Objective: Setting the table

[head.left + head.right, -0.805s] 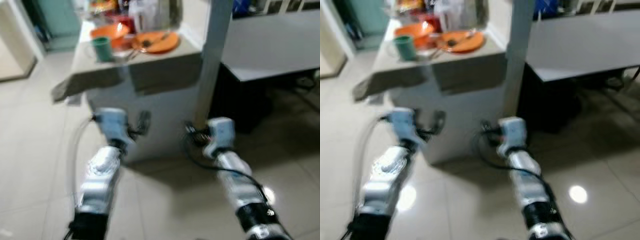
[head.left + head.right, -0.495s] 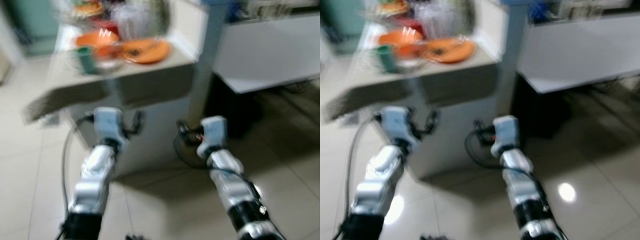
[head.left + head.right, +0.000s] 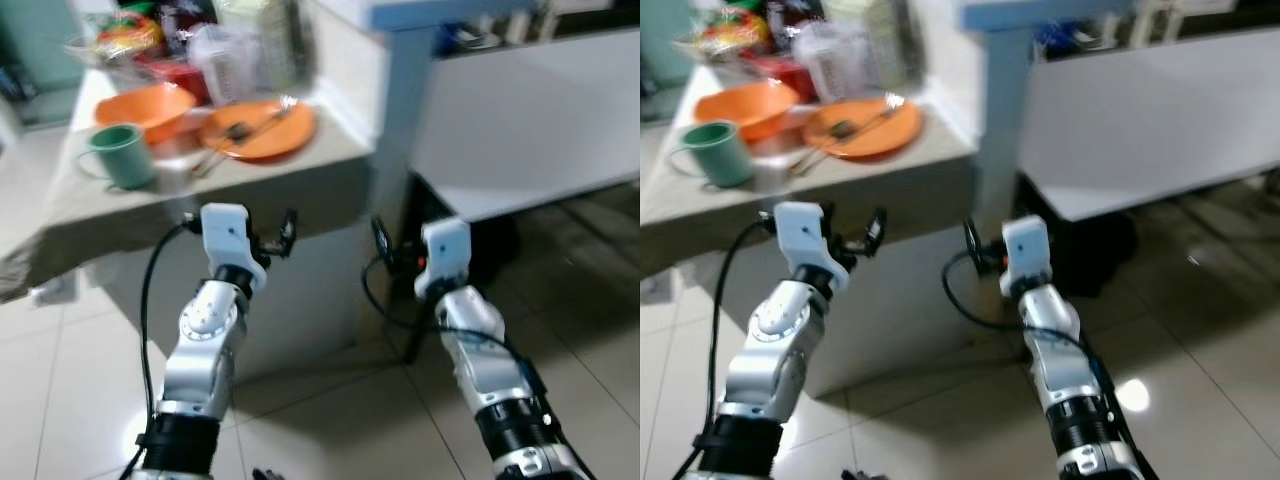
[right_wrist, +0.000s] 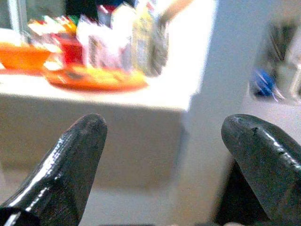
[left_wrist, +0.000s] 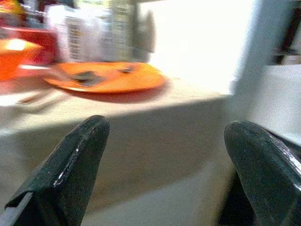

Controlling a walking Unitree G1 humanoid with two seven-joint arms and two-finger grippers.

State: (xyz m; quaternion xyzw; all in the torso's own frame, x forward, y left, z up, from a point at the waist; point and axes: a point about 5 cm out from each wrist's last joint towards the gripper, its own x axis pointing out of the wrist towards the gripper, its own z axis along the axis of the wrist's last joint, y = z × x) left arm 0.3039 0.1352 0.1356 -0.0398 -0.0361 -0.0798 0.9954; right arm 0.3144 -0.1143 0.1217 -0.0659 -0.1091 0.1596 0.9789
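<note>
An orange plate (image 3: 258,128) holding cutlery lies on the cloth-covered table (image 3: 60,215), with an orange bowl (image 3: 143,106) behind it and a green mug (image 3: 122,155) to the left. My left gripper (image 3: 278,235) hovers in front of the table's edge, below the plate, open with nothing between its fingers (image 5: 75,160). My right gripper (image 3: 385,245) is level with it, by the table's right corner, also open and empty. The plate (image 4: 94,77) and bowl (image 4: 21,54) appear above the table edge in the right wrist view.
Clear containers (image 3: 225,60), a red tub and a snack bag (image 3: 125,30) crowd the back of the table. A blue-white post (image 3: 400,130) stands at the table's right corner, with a low white surface (image 3: 520,130) beyond it. Tiled floor (image 3: 330,420) lies below.
The camera has moved closer to the table, so plate, bowl and mug look larger and lower in view. Both arms stay raised in front, fingers spread as before.
</note>
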